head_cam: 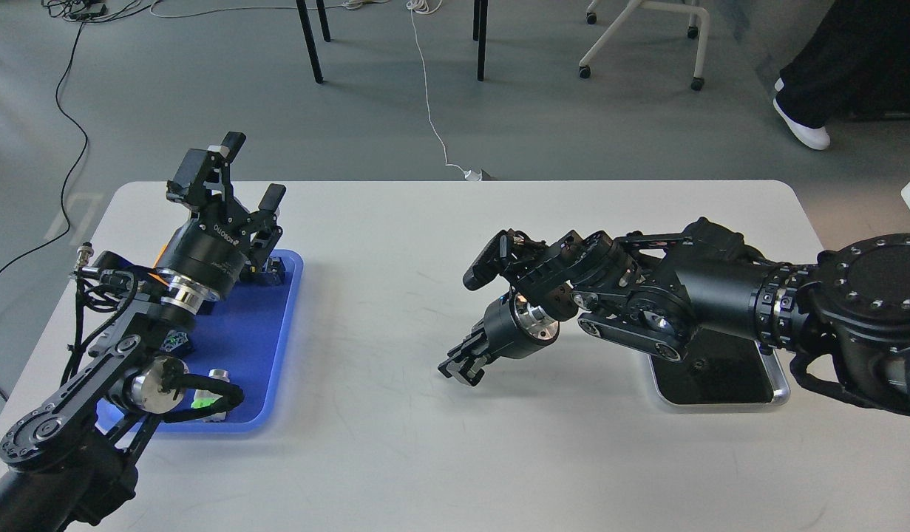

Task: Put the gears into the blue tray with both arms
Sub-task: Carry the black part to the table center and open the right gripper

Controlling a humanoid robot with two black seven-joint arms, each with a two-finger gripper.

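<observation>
The blue tray (256, 332) lies on the left of the white table, partly under my left arm. Above its far end my left gripper (255, 168) is raised and pointing up, open, with nothing between its fingers. My right gripper (456, 366) hangs low over the middle of the table, pointing left and down, well apart from the blue tray. Its dark fingers sit close together, and I cannot tell whether they hold anything. One tiny black gear (697, 363) lies on the dark inside of the silver tray, just below my right arm.
The silver tray (781, 384) stands on the right, half covered by my right arm. In the blue tray lie a switch part with green (203, 401) near the front and a dark part (274, 273) at the far end. Beyond the table are chair legs and cables on the floor.
</observation>
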